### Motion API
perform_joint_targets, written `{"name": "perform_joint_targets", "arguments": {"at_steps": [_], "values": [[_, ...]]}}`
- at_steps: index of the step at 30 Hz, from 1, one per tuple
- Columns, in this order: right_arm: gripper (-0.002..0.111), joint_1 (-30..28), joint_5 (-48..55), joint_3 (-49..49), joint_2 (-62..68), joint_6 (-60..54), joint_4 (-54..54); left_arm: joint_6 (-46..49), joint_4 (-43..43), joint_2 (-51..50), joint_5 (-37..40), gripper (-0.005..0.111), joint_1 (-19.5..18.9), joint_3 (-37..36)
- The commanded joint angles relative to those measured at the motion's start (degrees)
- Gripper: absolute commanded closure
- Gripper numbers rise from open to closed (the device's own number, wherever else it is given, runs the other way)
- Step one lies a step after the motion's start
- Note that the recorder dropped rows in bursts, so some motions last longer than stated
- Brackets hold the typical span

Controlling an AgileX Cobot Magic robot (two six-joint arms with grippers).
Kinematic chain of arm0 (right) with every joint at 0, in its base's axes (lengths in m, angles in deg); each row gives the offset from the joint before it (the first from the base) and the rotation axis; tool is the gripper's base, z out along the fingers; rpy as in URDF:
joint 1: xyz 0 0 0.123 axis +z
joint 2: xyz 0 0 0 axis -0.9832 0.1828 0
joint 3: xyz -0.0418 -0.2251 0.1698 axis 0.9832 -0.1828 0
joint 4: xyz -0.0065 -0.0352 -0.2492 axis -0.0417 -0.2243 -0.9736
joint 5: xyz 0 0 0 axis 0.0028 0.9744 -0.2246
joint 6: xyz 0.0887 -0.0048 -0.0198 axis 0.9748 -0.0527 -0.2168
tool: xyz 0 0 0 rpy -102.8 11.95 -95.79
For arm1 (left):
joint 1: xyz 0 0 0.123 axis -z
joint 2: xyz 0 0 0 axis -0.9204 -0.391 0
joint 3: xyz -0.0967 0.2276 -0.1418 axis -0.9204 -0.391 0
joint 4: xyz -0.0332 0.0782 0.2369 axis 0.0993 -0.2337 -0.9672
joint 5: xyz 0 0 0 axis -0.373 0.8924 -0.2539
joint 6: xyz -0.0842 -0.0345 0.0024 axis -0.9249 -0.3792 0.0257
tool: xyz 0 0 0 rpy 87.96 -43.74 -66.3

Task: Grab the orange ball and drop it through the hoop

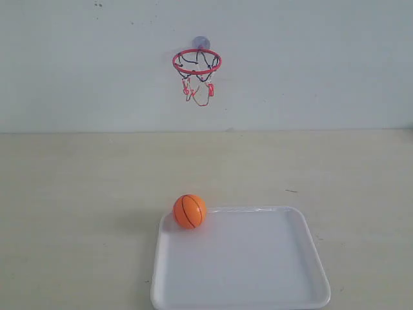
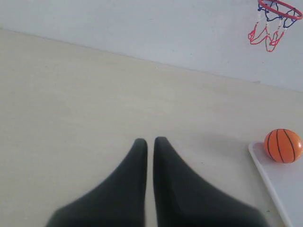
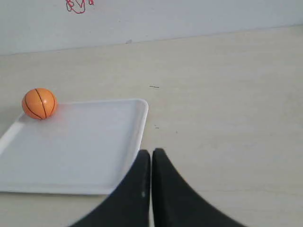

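The orange ball rests in the far left corner of a white tray, against its rim. It also shows in the left wrist view as the orange ball and in the right wrist view as the orange ball. The hoop, red-ringed with a string net, hangs on the back wall by a suction cup, well above and behind the ball. The hoop is partly cut off in the left wrist view. My left gripper is shut and empty, left of the tray. My right gripper is shut and empty, near the tray's right edge. Neither gripper appears in the exterior view.
The white tray lies on a pale beige tabletop. A plain white wall rises at the table's far edge. A small dark speck lies on the table beyond the tray.
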Motion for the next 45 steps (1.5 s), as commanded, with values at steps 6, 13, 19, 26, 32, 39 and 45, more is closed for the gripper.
{"name": "perform_joint_targets", "arguments": {"at_steps": [6, 13, 19, 26, 32, 39, 45], "values": [[0.108, 0.1, -10.4, 0.0, -0.3, 0.3, -0.6, -0.3, -0.1, 0.2, -0.2, 0.103, -0.2, -0.2], [0.108, 0.1, -20.0, 0.0, -0.3, 0.3, -0.6, -0.3, -0.1, 0.2, -0.2, 0.103, -0.2, -0.2], [0.108, 0.1, -47.4, 0.0, -0.3, 0.3, -0.6, -0.3, -0.1, 0.2, -0.2, 0.103, -0.2, -0.2], [0.108, 0.1, -8.3, 20.9, 15.8, 0.3, -0.6, -0.3, -0.1, 0.2, -0.2, 0.103, -0.2, -0.2], [0.108, 0.1, 14.4, 27.4, 39.9, 1.3, 0.8, -0.3, -0.1, 0.2, -0.2, 0.103, -0.2, -0.2], [0.108, 0.1, 19.7, 32.2, 51.2, -27.1, 28.3, -0.3, -0.1, 0.2, -0.2, 0.103, -0.2, -0.2], [0.108, 0.1, 22.3, 44.1, 63.4, -39.2, 37.9, -0.3, -0.1, 0.2, -0.2, 0.103, -0.2, -0.2]]}}
